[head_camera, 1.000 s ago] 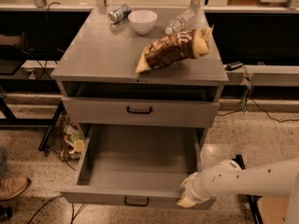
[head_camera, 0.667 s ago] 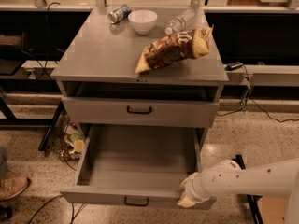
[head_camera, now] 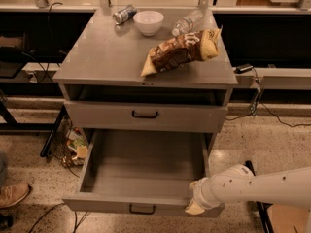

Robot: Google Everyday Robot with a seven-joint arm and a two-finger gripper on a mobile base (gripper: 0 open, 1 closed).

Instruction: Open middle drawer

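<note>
The middle drawer [head_camera: 146, 176] is a grey metal drawer, pulled far out of the cabinet, with a bare grey box interior showing. Its front panel carries a small black bar handle [head_camera: 142, 208] near the bottom of the view. My gripper [head_camera: 195, 206], on a white arm coming in from the right, is at the right end of that front panel, right of the handle. The drawer above [head_camera: 146, 115], with its own black handle, stands nearly shut with a dark gap over it.
On the cabinet top [head_camera: 107, 57] lie a brown chip bag [head_camera: 182, 52], a white bowl [head_camera: 148, 22], a can [head_camera: 124, 13] and a plastic bottle [head_camera: 188, 21]. Cables and clutter [head_camera: 68, 142] lie on the floor to the left. A shoe [head_camera: 12, 194] is at far left.
</note>
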